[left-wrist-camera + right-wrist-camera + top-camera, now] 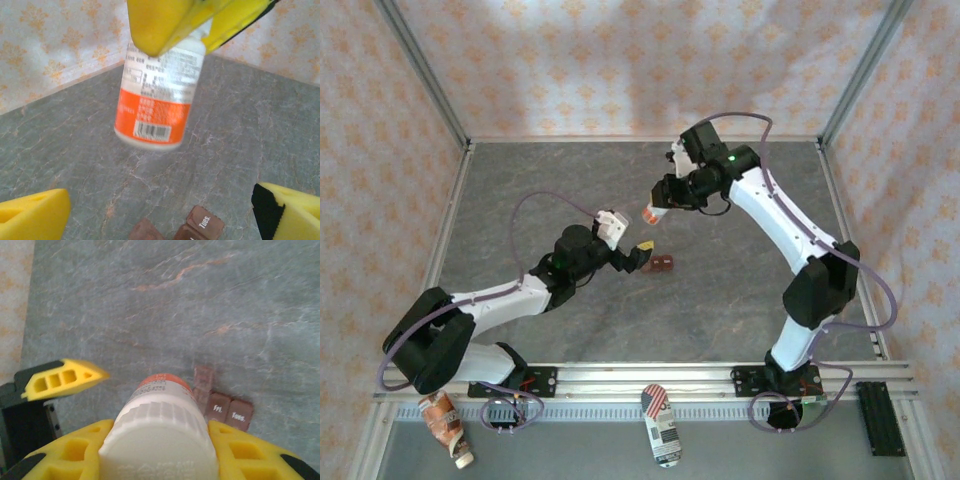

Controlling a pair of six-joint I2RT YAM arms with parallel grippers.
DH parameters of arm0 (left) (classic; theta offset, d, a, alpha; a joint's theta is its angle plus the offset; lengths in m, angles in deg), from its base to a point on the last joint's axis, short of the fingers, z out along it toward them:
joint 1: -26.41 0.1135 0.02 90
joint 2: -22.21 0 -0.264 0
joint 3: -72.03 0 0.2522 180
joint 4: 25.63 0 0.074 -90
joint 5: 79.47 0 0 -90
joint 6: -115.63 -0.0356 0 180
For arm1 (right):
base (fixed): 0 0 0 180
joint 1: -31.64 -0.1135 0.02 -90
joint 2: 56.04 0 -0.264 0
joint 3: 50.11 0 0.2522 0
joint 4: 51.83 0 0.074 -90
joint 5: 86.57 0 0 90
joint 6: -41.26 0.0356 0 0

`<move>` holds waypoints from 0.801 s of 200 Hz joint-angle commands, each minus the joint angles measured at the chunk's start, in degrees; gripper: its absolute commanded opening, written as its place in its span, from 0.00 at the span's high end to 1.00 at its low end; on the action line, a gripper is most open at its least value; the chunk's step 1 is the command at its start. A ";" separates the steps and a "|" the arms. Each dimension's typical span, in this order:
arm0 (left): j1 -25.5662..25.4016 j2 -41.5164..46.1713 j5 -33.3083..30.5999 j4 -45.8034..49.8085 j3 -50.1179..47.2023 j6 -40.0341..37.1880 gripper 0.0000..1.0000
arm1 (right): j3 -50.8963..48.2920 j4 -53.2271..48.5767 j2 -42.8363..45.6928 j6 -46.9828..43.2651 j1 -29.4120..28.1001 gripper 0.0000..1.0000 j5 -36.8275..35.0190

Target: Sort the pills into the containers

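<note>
The right gripper (187, 32) is clenched on the pill bottle (152, 107), with a pad on either side of the ribbed white cap (157, 450). The orange-labelled body hangs beyond the fingertips, above the table (65, 155). The left gripper (160, 212) is released, fingers wide apart. The weekday pill organizer (200, 227) lies on the table between and just ahead of them. It looks like light, rigid plastic that would skid if nudged, so pinching across its narrow sides seems safest. The bottle looks smooth, stiff and light, and its cap is still on.
</note>
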 commanded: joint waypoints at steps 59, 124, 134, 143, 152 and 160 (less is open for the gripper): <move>-0.64 -2.61 -1.75 -13.32 -2.34 -1.72 0.06 | -6.83 4.85 7.57 2.96 -4.14 0.69 4.64; -0.74 -3.16 -0.47 -15.50 -1.96 1.31 0.13 | -8.58 7.20 6.57 4.65 -4.61 0.70 6.23; -0.73 -3.01 -0.07 -14.88 -1.80 1.41 0.15 | -8.75 7.60 6.51 4.97 -4.58 0.70 6.43; -0.73 -3.02 0.03 -14.69 -1.77 1.59 0.17 | -8.95 8.06 6.42 5.29 -4.58 0.70 6.81; -0.75 -3.17 0.11 -14.77 -1.77 1.86 0.17 | -9.09 8.47 6.37 5.70 -4.56 0.70 7.25; -0.75 -3.28 0.23 -14.77 -1.77 2.12 0.18 | -9.28 8.86 6.36 5.99 -4.56 0.70 7.57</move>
